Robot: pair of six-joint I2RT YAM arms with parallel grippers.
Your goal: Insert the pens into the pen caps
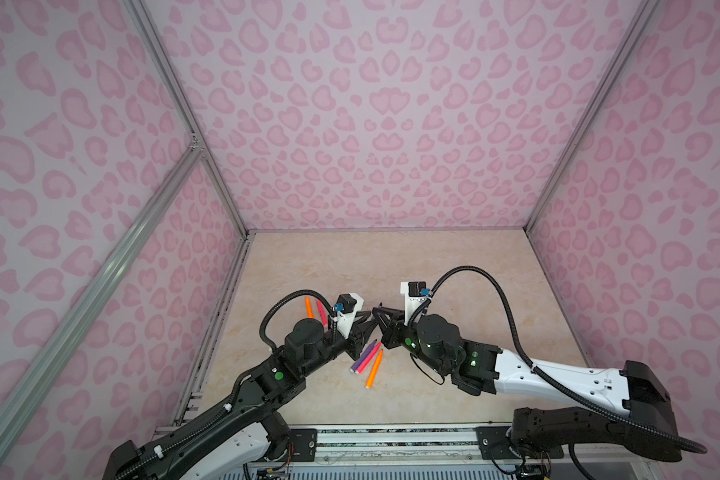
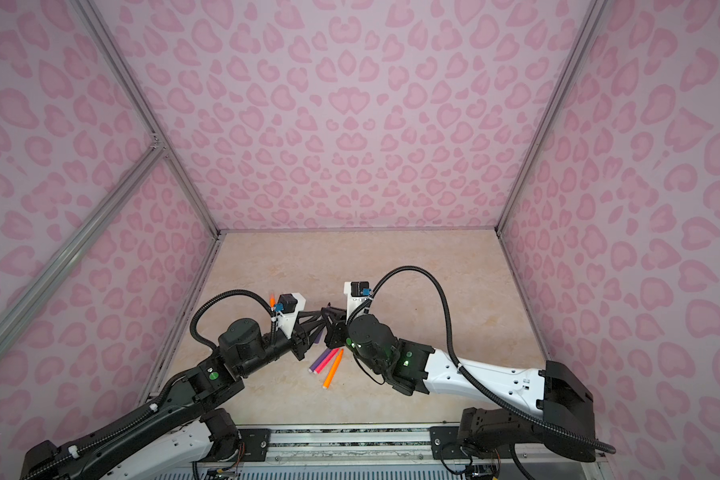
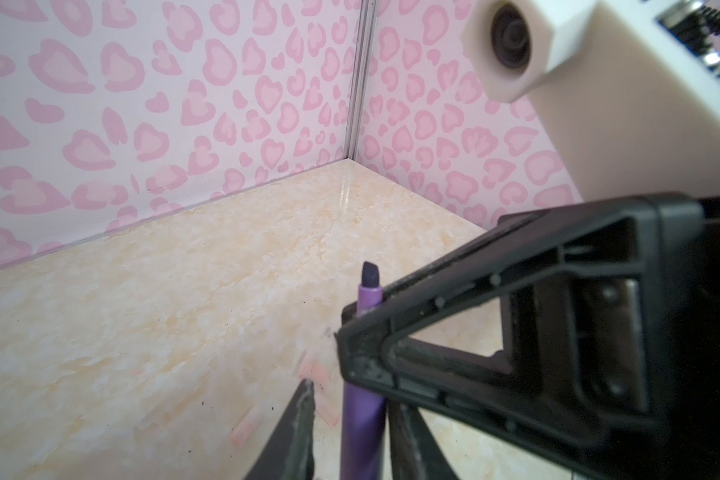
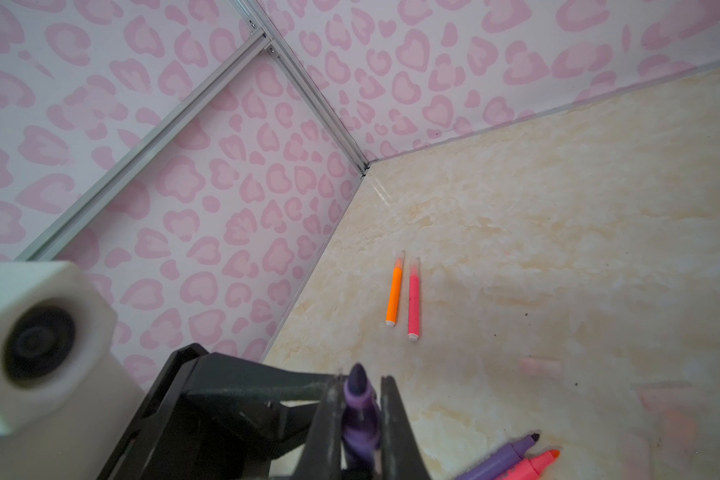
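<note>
A purple pen (image 4: 360, 399) hangs above the table between both grippers, where they meet mid-table in both top views. My right gripper (image 4: 360, 382) is shut on it just behind the dark tip. My left gripper (image 3: 352, 399) stands open around the barrel (image 3: 362, 428), with a gap on one side. The right gripper's finger (image 3: 433, 299) crosses the pen in the left wrist view. Faint loose pen caps (image 3: 246, 428) (image 4: 541, 368) lie on the beige table. Uncapped purple (image 1: 364, 355), pink (image 1: 371, 358) and orange (image 1: 374, 368) pens lie side by side below the grippers.
An orange pen (image 4: 394, 293) and a pink pen (image 4: 413, 305), each with a clear cap on its tip, lie side by side towards the left wall (image 1: 225, 266). Pink patterned walls enclose the table on three sides. A metal rail (image 1: 391, 436) runs along the front edge.
</note>
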